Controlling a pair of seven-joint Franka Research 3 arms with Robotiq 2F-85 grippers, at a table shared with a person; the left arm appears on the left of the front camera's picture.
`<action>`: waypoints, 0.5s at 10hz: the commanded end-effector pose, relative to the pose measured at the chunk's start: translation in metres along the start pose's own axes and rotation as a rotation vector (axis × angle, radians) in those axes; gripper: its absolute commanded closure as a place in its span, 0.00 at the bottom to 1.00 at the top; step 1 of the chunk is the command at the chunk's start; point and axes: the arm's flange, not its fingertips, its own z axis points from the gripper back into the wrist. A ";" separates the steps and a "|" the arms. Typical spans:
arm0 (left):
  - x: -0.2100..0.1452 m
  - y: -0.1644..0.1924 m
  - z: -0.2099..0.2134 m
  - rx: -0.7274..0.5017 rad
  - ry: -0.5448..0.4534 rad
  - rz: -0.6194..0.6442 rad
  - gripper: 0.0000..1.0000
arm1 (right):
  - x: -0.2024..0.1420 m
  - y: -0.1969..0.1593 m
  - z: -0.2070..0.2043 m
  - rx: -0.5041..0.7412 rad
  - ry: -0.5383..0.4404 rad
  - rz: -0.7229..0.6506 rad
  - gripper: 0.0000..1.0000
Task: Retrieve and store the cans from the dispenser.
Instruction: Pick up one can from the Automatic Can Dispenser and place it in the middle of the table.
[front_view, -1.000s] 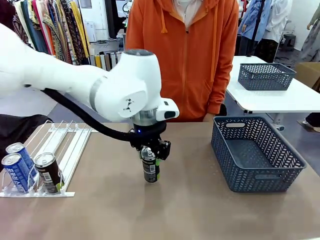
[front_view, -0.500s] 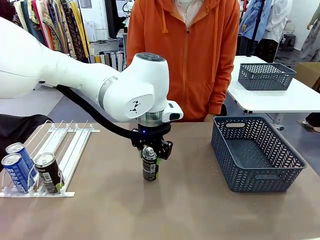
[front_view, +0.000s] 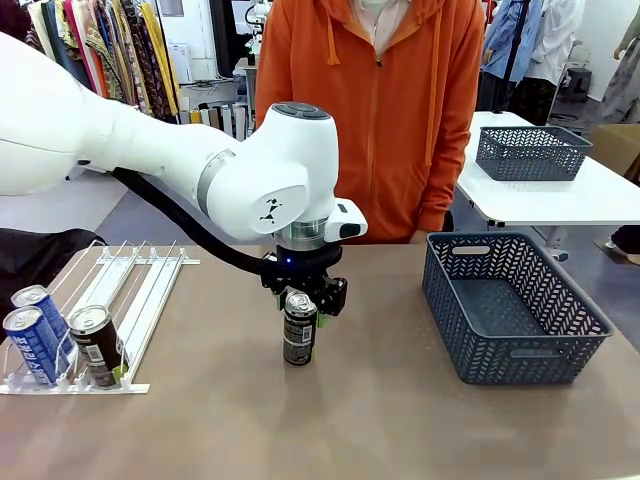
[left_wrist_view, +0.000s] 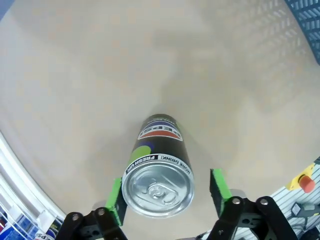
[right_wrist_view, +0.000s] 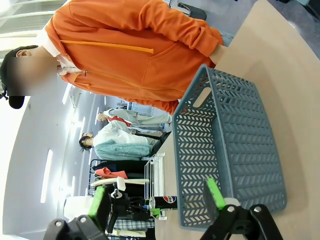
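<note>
A dark can (front_view: 298, 338) stands upright on the table in the middle. My left gripper (front_view: 302, 304) hangs over its top with the jaws open on either side. In the left wrist view the can (left_wrist_view: 159, 170) sits between the green pads (left_wrist_view: 220, 186), with a gap on the right side; my left gripper (left_wrist_view: 167, 195) no longer clamps it. The white dispenser (front_view: 140, 290) lies at the left, with two blue cans (front_view: 35, 330) and a dark can (front_view: 97, 345) at its front lip. My right gripper (right_wrist_view: 155, 189) is open and holds nothing, away from the table.
A dark grey-blue basket (front_view: 520, 368) stands empty at the right of the table, also seen as the basket (right_wrist_view: 225, 150) in the right wrist view. A person in an orange hoodie (front_view: 375, 110) stands at the far edge. A second basket (front_view: 530, 152) is on another table behind.
My left gripper was shut on the dark can and has opened. The can now stands free on the table under it.
</note>
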 end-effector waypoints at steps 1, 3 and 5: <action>-0.001 0.003 0.004 -0.017 -0.007 -0.007 0.00 | 0.001 0.003 0.002 0.009 0.006 0.001 0.00; -0.004 0.004 0.009 -0.020 -0.015 -0.007 0.00 | 0.001 0.003 0.002 0.009 0.006 0.001 0.00; -0.017 0.009 0.040 -0.053 -0.062 -0.006 0.00 | 0.001 0.003 0.002 0.009 0.006 0.001 0.00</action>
